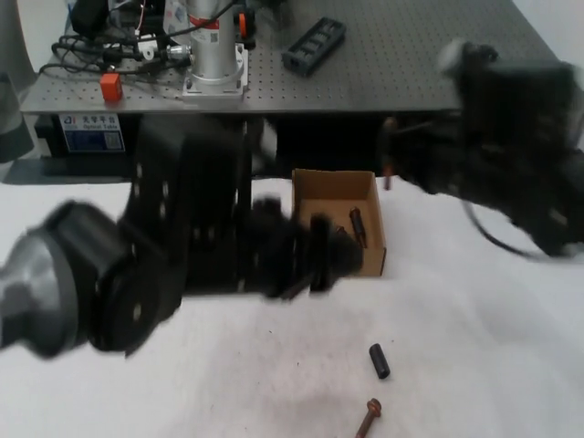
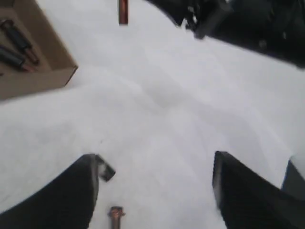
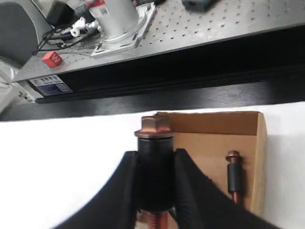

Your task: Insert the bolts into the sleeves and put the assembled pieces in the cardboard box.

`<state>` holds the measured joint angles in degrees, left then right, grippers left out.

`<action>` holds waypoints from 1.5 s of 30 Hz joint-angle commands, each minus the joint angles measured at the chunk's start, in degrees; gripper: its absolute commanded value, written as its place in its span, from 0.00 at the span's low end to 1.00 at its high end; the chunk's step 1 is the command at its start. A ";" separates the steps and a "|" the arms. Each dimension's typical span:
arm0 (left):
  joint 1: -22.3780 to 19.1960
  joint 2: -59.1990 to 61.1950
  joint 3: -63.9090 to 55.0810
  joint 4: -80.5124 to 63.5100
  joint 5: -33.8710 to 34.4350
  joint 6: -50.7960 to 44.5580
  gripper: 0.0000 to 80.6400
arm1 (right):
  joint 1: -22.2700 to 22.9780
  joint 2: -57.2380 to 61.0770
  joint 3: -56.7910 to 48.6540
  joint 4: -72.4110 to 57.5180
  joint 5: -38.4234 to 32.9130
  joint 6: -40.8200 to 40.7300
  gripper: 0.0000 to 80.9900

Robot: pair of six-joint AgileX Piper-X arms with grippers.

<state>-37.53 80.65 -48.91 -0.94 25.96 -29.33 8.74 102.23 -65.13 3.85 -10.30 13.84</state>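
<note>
The right claw (image 3: 155, 160) is clenched on a sleeve (image 3: 154, 179) with a bolt (image 3: 155, 125) through it, the head clear of the fingertips. Beyond it sits the box (image 3: 259, 143), holding two finished pieces (image 3: 233, 176). The left claw (image 2: 156, 160) is spread wide over white cloth (image 2: 157, 95), with a loose bolt (image 2: 116, 213) close to one finger (image 2: 71, 191). A loose sleeve (image 1: 379, 360) lies near that bolt. The left arm (image 1: 182, 246) covers the box's near corner. Behind the box are a plate (image 3: 228, 26), a post (image 3: 116, 19), a red block (image 3: 51, 58) and a label (image 3: 50, 86), its print too small to read.
</note>
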 commanded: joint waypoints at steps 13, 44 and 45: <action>-7.85 16.21 -9.64 25.40 -10.32 22.26 0.61 | 2.10 16.30 -20.66 21.46 4.37 -6.13 0.10; -16.67 35.79 -28.92 44.86 -19.78 28.48 0.00 | -1.67 -15.92 -7.56 30.27 1.99 -9.65 0.42; -16.67 35.65 -29.22 45.52 -19.78 28.48 0.00 | -1.67 -17.09 -5.89 30.91 1.99 -9.79 0.42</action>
<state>-53.72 114.96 -77.73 42.17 5.18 -0.45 7.36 87.57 -73.06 32.77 -7.84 5.35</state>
